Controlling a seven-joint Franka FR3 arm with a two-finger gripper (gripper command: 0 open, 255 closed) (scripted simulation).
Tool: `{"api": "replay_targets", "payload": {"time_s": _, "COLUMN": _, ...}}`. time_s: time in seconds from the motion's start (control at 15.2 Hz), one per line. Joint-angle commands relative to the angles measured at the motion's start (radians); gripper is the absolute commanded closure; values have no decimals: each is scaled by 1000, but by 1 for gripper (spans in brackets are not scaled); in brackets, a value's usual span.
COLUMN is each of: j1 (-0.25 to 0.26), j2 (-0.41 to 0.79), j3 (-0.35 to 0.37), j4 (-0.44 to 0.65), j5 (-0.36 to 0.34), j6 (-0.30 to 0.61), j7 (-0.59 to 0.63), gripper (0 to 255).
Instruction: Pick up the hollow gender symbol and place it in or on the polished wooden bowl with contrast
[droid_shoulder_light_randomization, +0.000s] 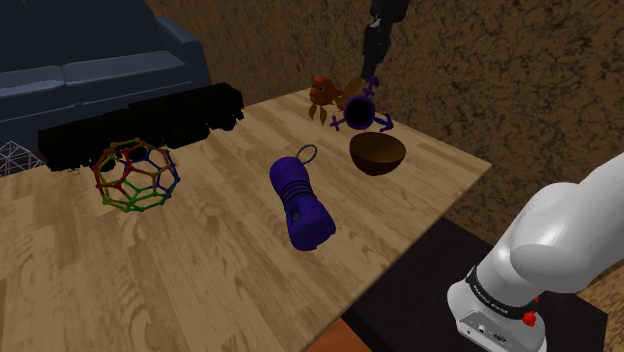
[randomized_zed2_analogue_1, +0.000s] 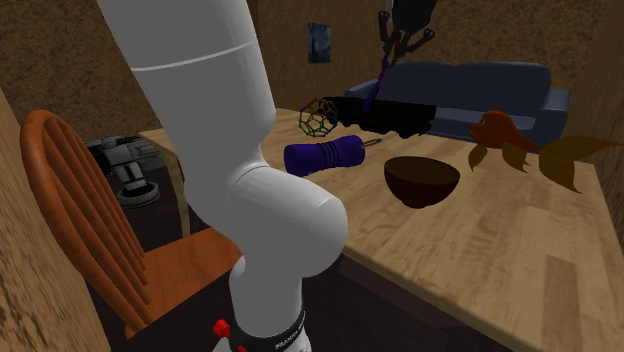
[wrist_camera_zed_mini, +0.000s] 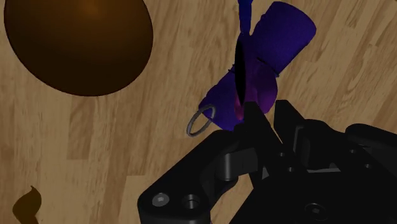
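The purple hollow gender symbol (droid_shoulder_light_randomization: 375, 118) hangs lifted in the air, seen nearly edge-on from the wrist. The dark brown bowl (droid_shoulder_light_randomization: 377, 153) sits upright and empty, toward the shoulder view's right.

One bowl (droid_shoulder_light_randomization: 377, 153), one purple symbol (droid_shoulder_light_randomization: 360, 112), one goldfish (droid_shoulder_light_randomization: 325, 92), one purple flashlight (droid_shoulder_light_randomization: 300, 205), one coloured wire ball (droid_shoulder_light_randomization: 137, 176).

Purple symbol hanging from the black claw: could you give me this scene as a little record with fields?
Held thing: purple gender symbol, hanging clear of the table
Gripper: shut on the symbol
Bowl: dark brown, upright, empty, on the wooden table
Progress: symbol not yet in the bowl
Also on the table: purple ribbed cylinder with a ring, orange goldfish, coloured wire ball
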Motion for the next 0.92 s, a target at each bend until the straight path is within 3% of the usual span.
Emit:
{"api": "replay_targets", "payload": {"time_s": 0.0, "j1": -17, "j2": 21, "j3": -34, "j4": 39, "j5": -9, "j6": -35, "j7": -45, "gripper": 255}}
{"api": "replay_targets", "payload": {"time_s": 0.73, "j1": -134, "j2": 245, "j3": -221, "j4": 374, "j5": -6, "j6": -244, "j7": -303, "gripper": 255}}
{"api": "replay_targets", "payload": {"time_s": 0.86, "j1": -132, "j2": 229, "j3": -216, "j4": 327, "j5": -15, "j6": -212, "j7": -308, "gripper": 255}}
